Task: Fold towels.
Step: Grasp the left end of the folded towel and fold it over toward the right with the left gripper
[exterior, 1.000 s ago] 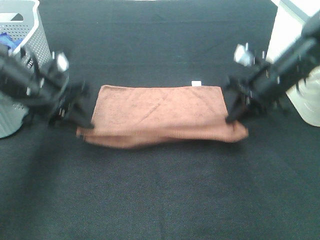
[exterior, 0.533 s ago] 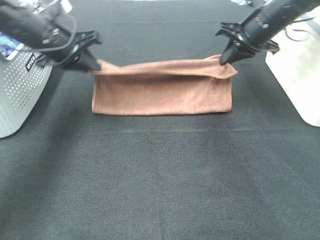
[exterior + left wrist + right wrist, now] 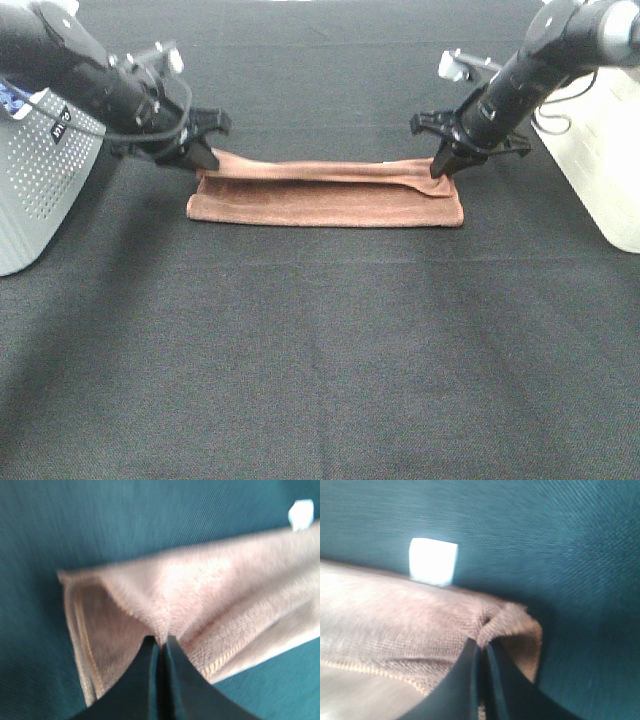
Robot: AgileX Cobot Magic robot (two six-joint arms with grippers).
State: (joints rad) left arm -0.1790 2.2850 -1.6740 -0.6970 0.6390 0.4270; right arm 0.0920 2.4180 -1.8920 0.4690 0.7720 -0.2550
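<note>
Inside left hand (image 3: 205,163) and right hand (image 3: 438,174), hidden towel (image 3: 330,206) corners; blurred tag (image 3: 433,561).

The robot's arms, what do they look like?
The left arm and right arm are black, with black cables looping at the wrists. A pale silver block tops each. The left gripper and right gripper are black with tapering fingers. No markings legible.

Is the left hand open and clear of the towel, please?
No, the left hand is shut on a pinch of the towel.
</note>
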